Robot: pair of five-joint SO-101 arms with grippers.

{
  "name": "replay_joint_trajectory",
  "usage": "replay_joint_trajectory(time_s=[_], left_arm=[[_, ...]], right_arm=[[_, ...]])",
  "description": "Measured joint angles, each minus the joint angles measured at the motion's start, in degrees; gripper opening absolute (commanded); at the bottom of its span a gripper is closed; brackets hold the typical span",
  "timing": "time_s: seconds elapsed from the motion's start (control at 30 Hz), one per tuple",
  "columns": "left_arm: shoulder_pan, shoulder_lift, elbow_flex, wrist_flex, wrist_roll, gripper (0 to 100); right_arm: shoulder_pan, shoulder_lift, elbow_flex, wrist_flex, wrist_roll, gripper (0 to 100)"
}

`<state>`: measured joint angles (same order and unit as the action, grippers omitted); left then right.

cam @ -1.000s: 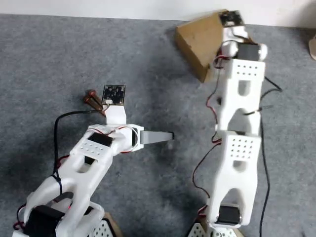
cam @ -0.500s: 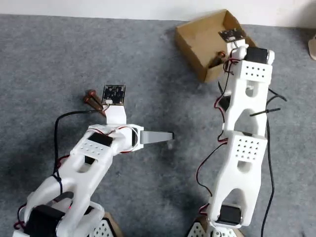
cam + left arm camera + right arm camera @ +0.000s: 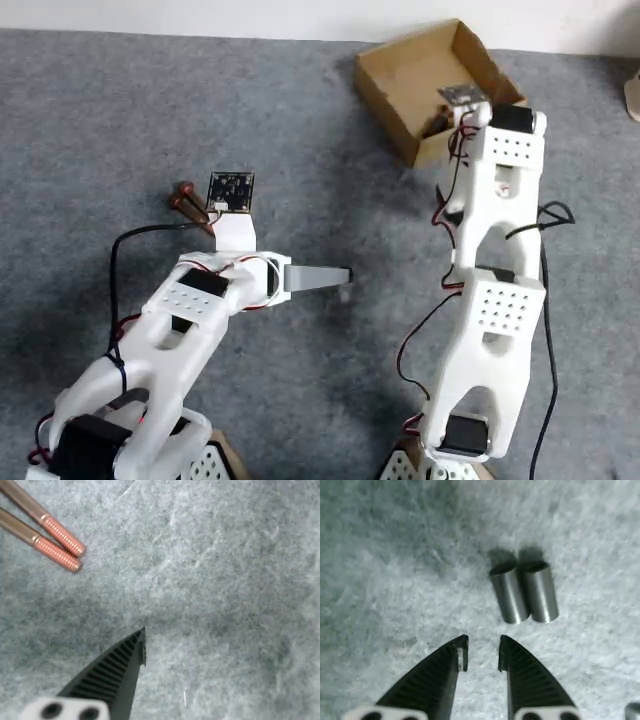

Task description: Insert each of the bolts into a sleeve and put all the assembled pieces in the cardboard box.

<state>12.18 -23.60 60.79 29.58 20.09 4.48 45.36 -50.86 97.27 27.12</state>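
I am hovering the right gripper (image 3: 479, 652), jaws slightly spread, just short of two sleeves (image 3: 512, 595) lying touching on the surface (image 3: 395, 555). Closing here, I am risking pinching both or rolling one away.

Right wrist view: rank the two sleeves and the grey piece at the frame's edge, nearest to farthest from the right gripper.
From the right gripper:
1. Inner sleeve, just ahead of the gripper, nearly in line with it.
2. Outer sleeve, lying against the first on its far side.
3. Grey piece, well off to the side and cut by the frame; I cannot tell what it is.
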Motion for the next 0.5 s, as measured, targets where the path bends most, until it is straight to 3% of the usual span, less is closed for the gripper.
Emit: replay_joint_trajectory(time_s=[0.5], left_arm=[[0.0, 0.0, 0.0, 0.0, -2.7, 64]], right_arm=[[0.0, 0.0, 0.2, -0.2, -2.5, 8.8]])
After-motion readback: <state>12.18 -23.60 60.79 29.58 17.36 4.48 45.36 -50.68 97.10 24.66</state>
